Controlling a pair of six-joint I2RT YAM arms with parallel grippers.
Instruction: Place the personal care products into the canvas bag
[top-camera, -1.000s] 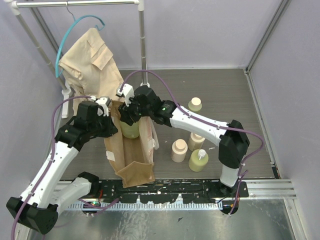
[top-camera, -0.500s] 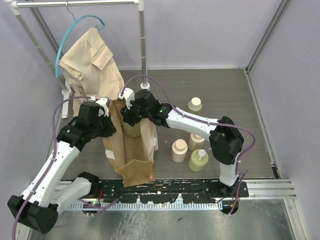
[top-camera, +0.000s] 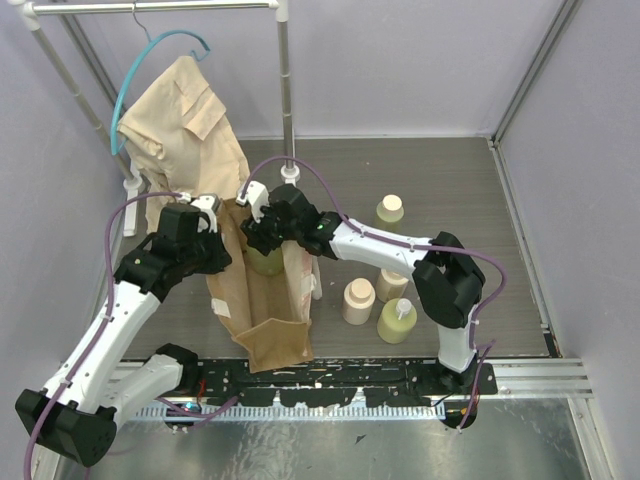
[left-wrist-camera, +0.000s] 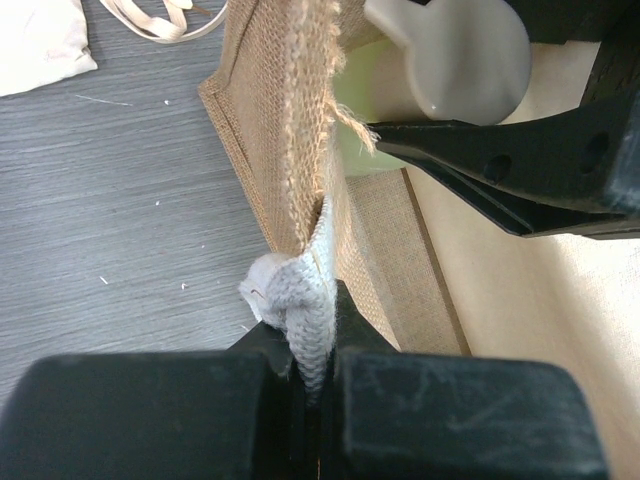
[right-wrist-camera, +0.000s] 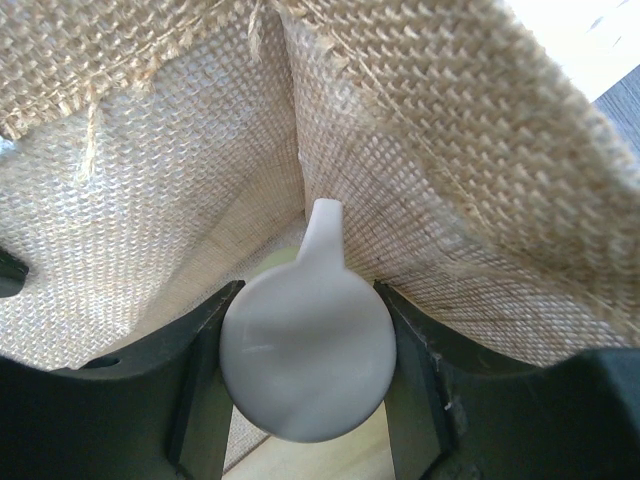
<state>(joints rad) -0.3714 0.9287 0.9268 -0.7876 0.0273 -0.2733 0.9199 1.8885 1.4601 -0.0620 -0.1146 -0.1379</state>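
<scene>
The tan canvas bag stands open near the left arm. My left gripper is shut on the bag's whitish strap at the rim, jaws pinched tight on it. Reaching into the bag's mouth, my right gripper is shut on the cream cap of an olive-green bottle, a finger against each side of the cap. The bag's woven walls surround it. Two more green bottles and two peach ones stand right of the bag.
A beige shirt on a teal hanger hangs from a white rail at the back left. Pale lavender walls close the cell at the left, back and right. The metal mounting rail runs along the near edge.
My right gripper has sunk a little deeper and rightward into the bag with the green bottle, its elbow drawing in. The left gripper has kept still on the strap.
</scene>
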